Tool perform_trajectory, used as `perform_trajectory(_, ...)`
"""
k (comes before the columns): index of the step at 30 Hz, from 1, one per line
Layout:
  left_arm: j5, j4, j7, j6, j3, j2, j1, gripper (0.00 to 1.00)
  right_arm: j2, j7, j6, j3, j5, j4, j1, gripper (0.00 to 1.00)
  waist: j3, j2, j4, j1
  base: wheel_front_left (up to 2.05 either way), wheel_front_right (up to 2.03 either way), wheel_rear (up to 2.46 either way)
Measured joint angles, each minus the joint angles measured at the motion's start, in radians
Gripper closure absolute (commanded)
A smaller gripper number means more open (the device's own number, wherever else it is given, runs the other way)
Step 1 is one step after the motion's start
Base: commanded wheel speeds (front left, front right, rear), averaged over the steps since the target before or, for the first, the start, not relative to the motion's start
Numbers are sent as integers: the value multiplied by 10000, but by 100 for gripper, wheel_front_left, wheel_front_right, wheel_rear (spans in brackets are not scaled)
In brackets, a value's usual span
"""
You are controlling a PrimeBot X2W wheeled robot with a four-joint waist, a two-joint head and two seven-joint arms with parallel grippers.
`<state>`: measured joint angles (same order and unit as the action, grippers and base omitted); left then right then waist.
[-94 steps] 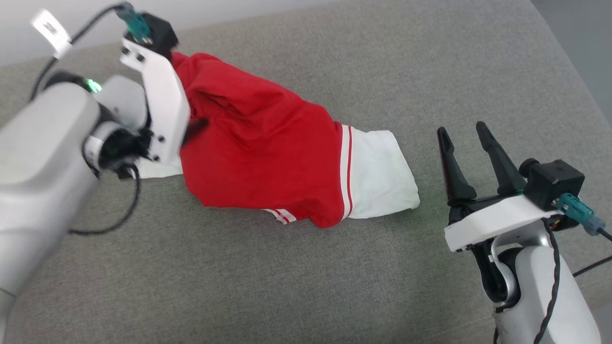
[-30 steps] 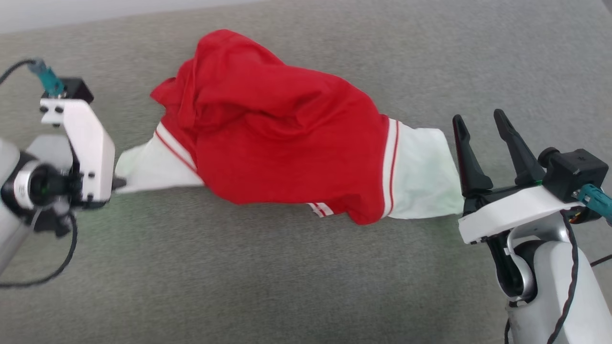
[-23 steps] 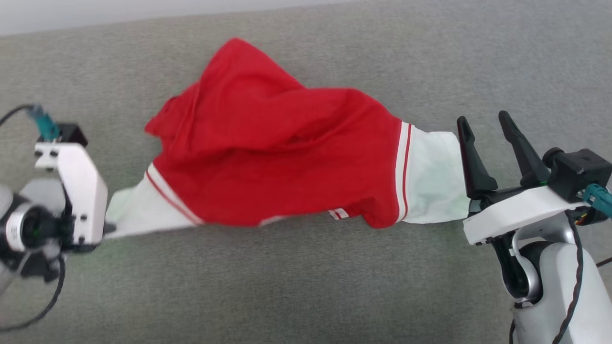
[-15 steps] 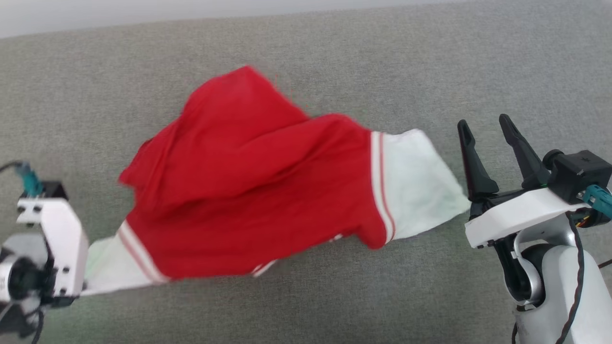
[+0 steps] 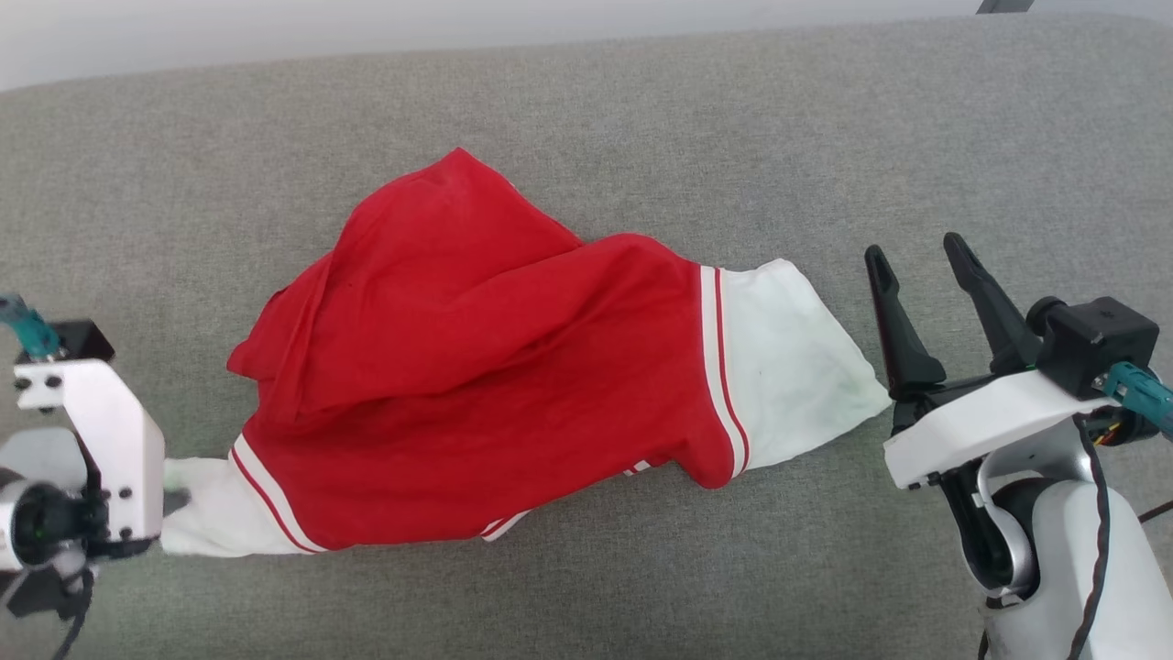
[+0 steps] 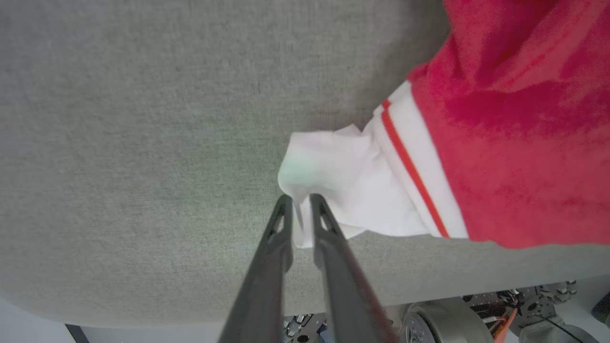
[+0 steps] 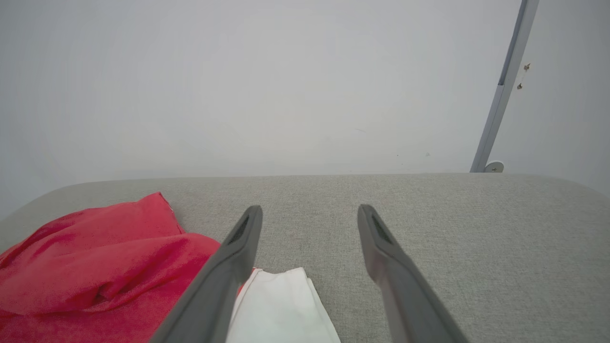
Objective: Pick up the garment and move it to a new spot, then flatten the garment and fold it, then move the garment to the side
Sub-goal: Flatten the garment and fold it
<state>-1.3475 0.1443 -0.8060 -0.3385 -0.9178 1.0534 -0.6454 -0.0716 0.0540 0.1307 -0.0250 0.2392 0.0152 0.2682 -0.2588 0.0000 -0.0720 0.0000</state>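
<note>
Drawn out since three seconds ago, a white sleeve end of the garment (image 5: 476, 403) lies released under left gripper (image 6: 299, 197). Garment rumpled on grey desk (image 5: 641, 568). Beside its opposite sleeve: right gripper (image 5: 913, 247) (spread, empty).

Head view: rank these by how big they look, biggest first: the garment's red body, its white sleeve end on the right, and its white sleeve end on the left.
1. red body
2. right white sleeve end
3. left white sleeve end, under the left gripper
</note>
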Motion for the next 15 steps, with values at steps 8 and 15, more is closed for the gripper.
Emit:
perform_trajectory(8, -65, 568, -257, -194, 31, -228, -251, 0, -15, 94, 0, 10, 73, -81, -70, 0, 3, 0, -13, 0, 0, 0, 0)
perform_trajectory(15, -251, 1342, -355, -211, -75, -732, -190, 0, -48, 322, 0, -29, 165, -151, -61, 0, -205, 0, -92, 1, 0, 0, 0)
